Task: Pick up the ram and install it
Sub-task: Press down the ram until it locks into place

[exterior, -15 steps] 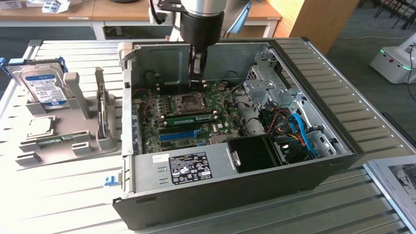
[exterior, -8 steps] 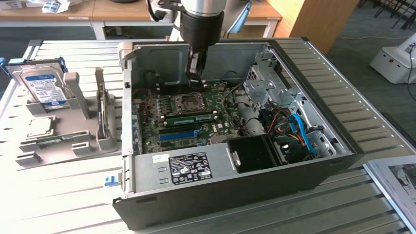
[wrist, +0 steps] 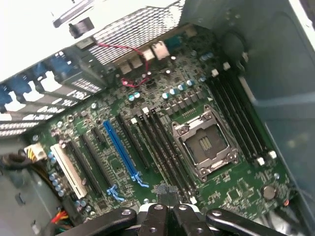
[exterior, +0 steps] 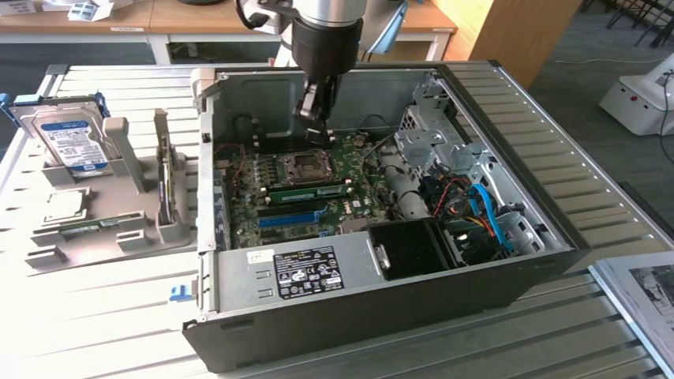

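end effector (exterior: 317,125): closed, fingers pressed together. No board can be made out between them. In the wrist view the black fingertips (wrist: 167,204) meet above the memory slots.
end effector position: inside the open computer case (exterior: 548,237), hanging over the far edge of the motherboard (exterior: 248,197), just beyond the processor socket (exterior: 308,163).
ram (exterior: 311,189): judged to be the green stick standing on edge in a slot, on the near side of the socket.
key relation: the ram lies on the other side of the socket from the end effector, toward the power supply (exterior: 305,268), and lower down. They are apart, not touching.
long axis: runs toward the exterior view's left and right, parallel to the blue slot (exterior: 290,218) just beside it.
ram look: thin flat rigid board, green, with a row of dark rectangular chips on its face. Sticker too small to tell.
slots, wrist view: long narrow black plastic channels (wrist: 162,147) beside the metal-framed socket (wrist: 204,142). Blue slot (wrist: 120,147) further out.
motherboard: green, crowded with small parts, matte.
case: dark sheet metal, side panel off, lying on a slatted pale worktop (exterior: 116,316).
holder (exterior: 106,229): grey plastic, at the exterior view's left, with a hard drive (exterior: 69,138) standing in it. Well apart from the end effector.
task state: judged seated or nearly so. Latch state cannot be told.
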`<state>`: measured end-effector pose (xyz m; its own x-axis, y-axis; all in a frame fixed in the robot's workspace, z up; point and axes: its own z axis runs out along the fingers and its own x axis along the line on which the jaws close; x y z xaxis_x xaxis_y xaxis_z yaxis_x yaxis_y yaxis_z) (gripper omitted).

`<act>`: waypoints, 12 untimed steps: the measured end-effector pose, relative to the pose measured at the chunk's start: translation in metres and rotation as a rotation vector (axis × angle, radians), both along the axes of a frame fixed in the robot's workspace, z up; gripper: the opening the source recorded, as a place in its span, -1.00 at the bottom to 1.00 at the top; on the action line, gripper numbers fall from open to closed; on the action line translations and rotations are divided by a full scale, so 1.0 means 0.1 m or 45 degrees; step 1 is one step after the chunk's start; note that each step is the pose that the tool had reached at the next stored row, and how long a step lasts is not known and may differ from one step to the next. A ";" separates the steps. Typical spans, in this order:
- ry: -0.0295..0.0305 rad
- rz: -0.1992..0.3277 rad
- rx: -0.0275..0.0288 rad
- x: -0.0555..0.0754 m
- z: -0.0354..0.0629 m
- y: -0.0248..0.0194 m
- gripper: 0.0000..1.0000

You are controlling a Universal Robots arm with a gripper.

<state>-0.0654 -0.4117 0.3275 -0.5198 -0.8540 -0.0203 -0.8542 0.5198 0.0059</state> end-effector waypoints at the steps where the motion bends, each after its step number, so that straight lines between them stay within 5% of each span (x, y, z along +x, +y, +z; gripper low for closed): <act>1: 0.0000 -0.023 0.0000 0.00 0.000 0.000 -0.80; 12: 0.0000 -0.273 -0.0001 0.00 0.000 0.000 -0.80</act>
<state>-0.0654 -0.4117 0.3275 -0.6894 -0.7241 -0.0203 -0.7243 0.6895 0.0058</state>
